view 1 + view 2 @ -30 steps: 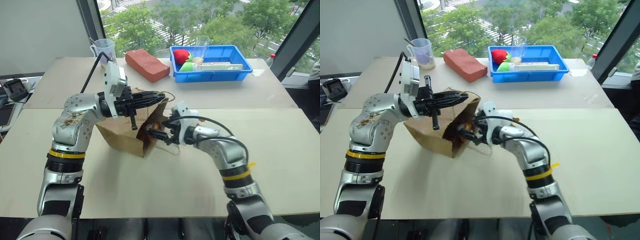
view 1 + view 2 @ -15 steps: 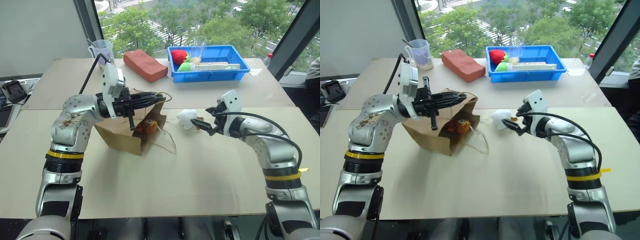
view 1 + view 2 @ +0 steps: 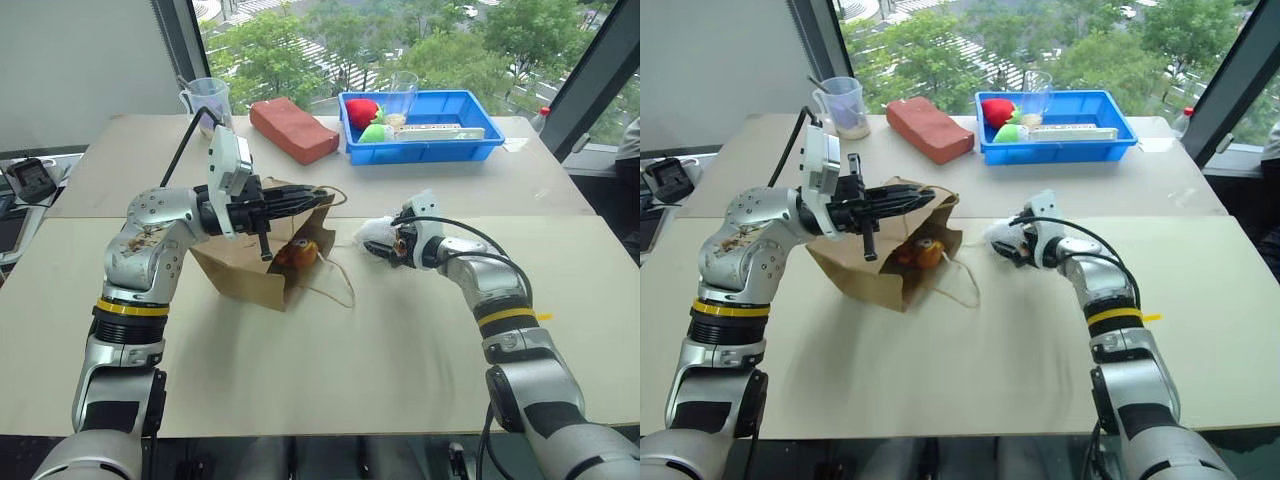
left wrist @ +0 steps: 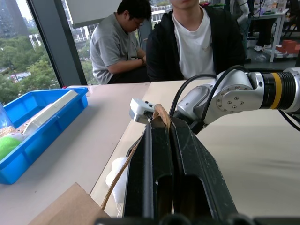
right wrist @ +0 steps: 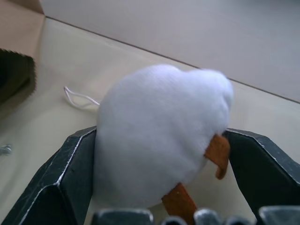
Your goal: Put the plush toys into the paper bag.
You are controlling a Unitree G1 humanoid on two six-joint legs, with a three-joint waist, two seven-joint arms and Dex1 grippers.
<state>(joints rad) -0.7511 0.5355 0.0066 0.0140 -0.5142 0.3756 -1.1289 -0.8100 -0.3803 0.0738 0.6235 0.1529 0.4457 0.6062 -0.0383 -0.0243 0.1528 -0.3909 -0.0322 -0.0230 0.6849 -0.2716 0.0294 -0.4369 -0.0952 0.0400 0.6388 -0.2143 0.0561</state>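
The paper bag [image 3: 243,268] lies on its side on the table with its mouth facing right. My left gripper [image 3: 310,197] is shut on its twine handle [image 4: 161,114] and holds the upper rim up. An orange plush toy [image 3: 298,252] sits just inside the mouth. To the right of the bag, a fluffy white plush toy [image 3: 374,229] with brown feet rests on the table. My right gripper [image 5: 161,133] is open with the white toy [image 5: 159,126] between its fingers [image 5: 70,164], filling the gap.
At the back stand a reddish-brown block [image 3: 293,129], a blue tray [image 3: 440,152] with red and green round items, a clear cup [image 3: 405,88] and a measuring cup [image 3: 205,98]. Two people [image 4: 197,42] sit beyond the table's right side.
My right gripper left the bag's mouth, swung right past the white toy, then came back so its fingers flank it. The orange toy now lies in the bag. The left gripper stayed still.
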